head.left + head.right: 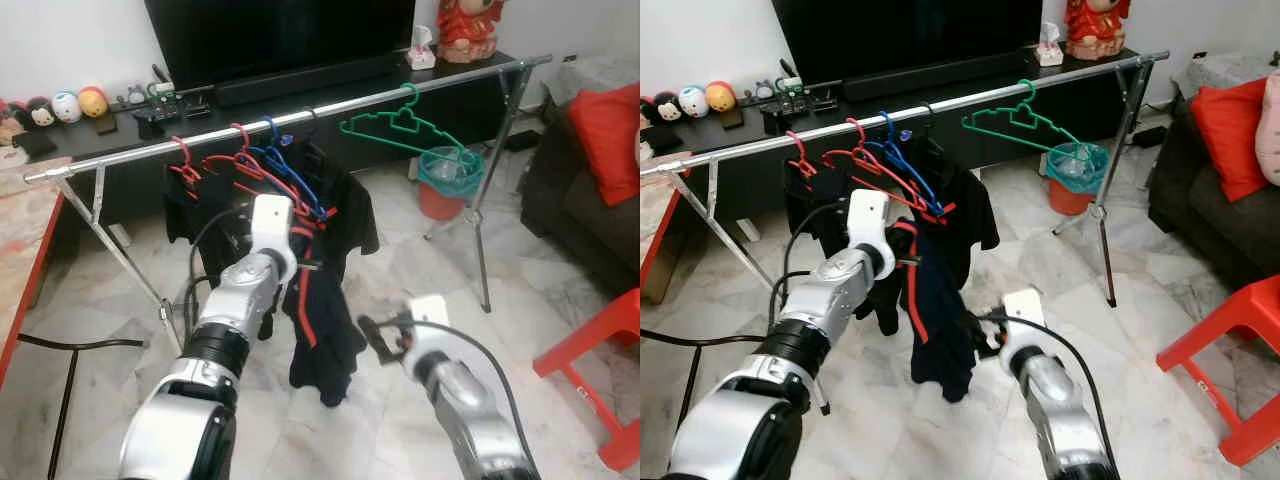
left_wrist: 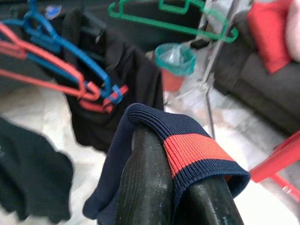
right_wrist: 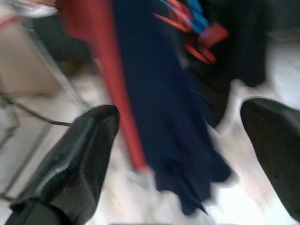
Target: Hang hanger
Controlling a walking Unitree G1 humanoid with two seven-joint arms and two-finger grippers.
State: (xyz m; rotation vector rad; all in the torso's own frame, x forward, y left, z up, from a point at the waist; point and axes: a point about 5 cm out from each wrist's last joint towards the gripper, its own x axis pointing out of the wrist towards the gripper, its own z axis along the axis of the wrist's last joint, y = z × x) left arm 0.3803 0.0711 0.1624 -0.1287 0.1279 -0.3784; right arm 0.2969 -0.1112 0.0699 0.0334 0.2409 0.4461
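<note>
A chrome clothes rail (image 1: 330,108) crosses the room. On it hang red hangers (image 1: 215,162), a blue hanger (image 1: 288,178), an empty green hanger (image 1: 400,125) and a black garment (image 1: 345,205). My left gripper (image 1: 300,258) is just below the red and blue hangers. It is shut on the ribbed hem of a navy garment with a red stripe (image 1: 935,320), which hangs down from it. The hem (image 2: 187,150) lies over both fingers (image 2: 145,187). My right gripper (image 1: 375,335) is open beside the garment's lower part, fingers (image 3: 79,159) wide apart and not touching it.
A teal bin on a red base (image 1: 445,180) stands under the rail's right end. A dark sofa with a red cushion (image 1: 605,130) and a red stool (image 1: 600,370) are on the right. A red-edged table (image 1: 25,260) is on the left, and a TV cabinet (image 1: 120,130) stands behind the rail.
</note>
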